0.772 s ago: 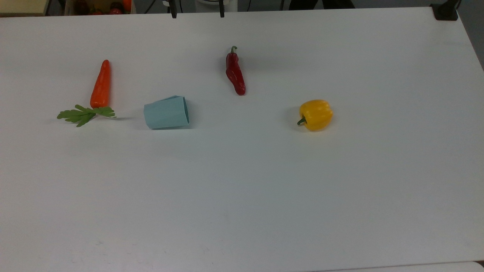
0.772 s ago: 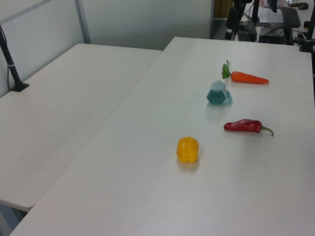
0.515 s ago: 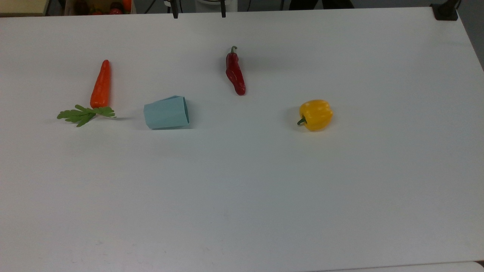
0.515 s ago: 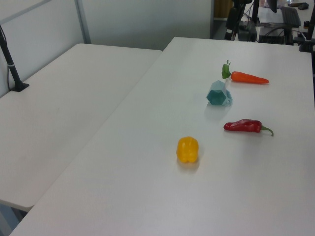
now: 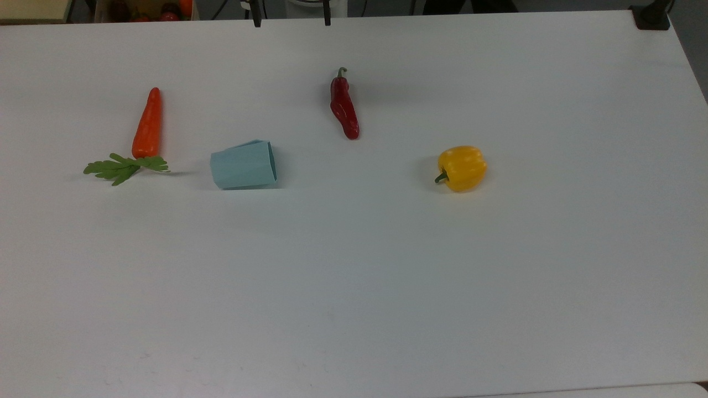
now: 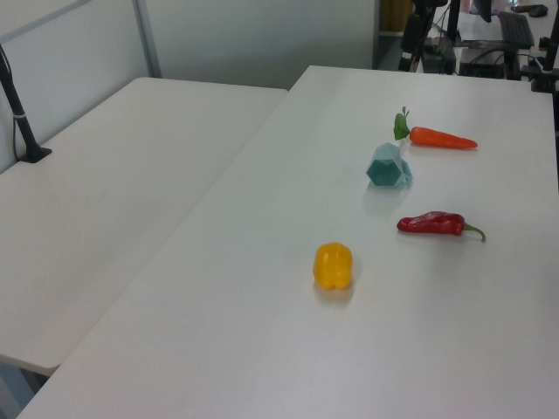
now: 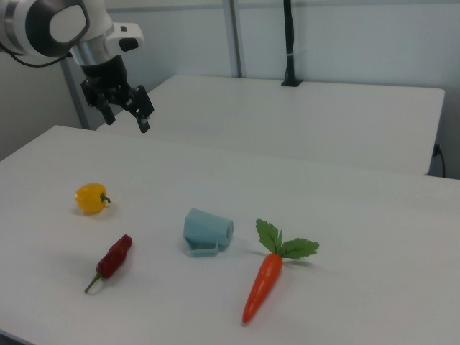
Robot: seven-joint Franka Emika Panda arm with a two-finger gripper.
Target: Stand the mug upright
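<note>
The pale blue faceted mug (image 5: pixel 243 164) lies on its side on the white table (image 5: pixel 354 276), between the carrot and the red chilli. Its hexagonal mouth faces the top view's right and looks straight out in the left view, mug (image 6: pixel 389 166). In the right view the mug (image 7: pixel 207 230) rests with its base toward the carrot's leaves. My gripper (image 7: pixel 126 118) hangs open and empty high above the far side of the table, well away from the mug. Its two dark fingertips (image 5: pixel 254 17) poke in at the top view's upper edge.
An orange carrot (image 5: pixel 147 124) with green leaves lies on the top view's left of the mug. A red chilli (image 5: pixel 344 105) and a yellow pepper (image 5: pixel 462 167) lie on the top view's right. A second white table (image 6: pixel 113 201) adjoins, with a black post (image 6: pixel 17 105).
</note>
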